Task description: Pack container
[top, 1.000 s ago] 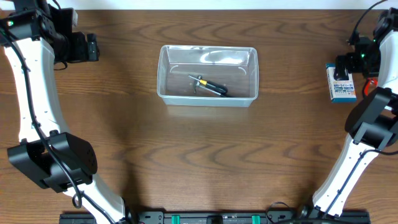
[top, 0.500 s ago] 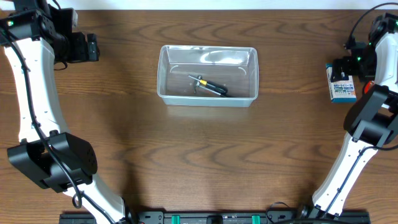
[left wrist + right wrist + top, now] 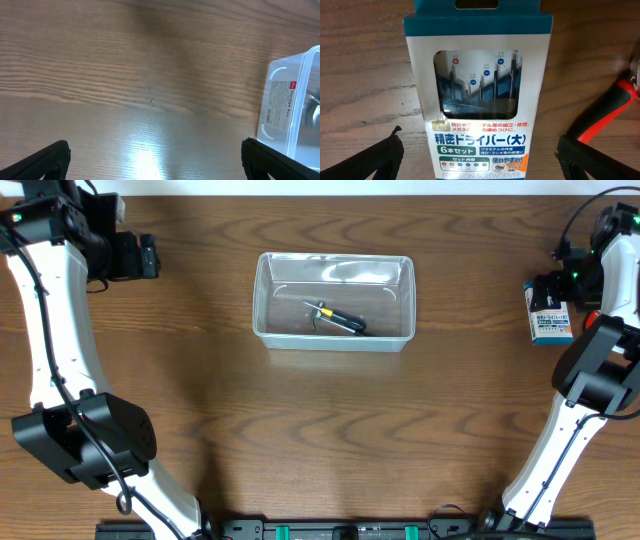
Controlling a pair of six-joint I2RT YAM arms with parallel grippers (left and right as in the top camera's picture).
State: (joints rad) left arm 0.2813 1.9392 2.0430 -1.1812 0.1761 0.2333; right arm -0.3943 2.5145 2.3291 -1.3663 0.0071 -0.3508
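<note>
Well left of the container [image 3: 262,300], left gripper [image 3: 149,256] gapes wide and empty; well right of it, right gripper [image 3: 479,152] spreads wide over a screwdriver pack [image 3: 479,95]

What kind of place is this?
Probably a robot workbench or lab: a left arm and a right arm stand at a wooden table, with a clear container holding a small black-and-yellow tool and a boxed screwdriver set nearby.

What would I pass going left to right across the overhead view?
left gripper → clear container, with a small black-and-yellow tool lying inside it → blue-and-white box near the right edge
</note>
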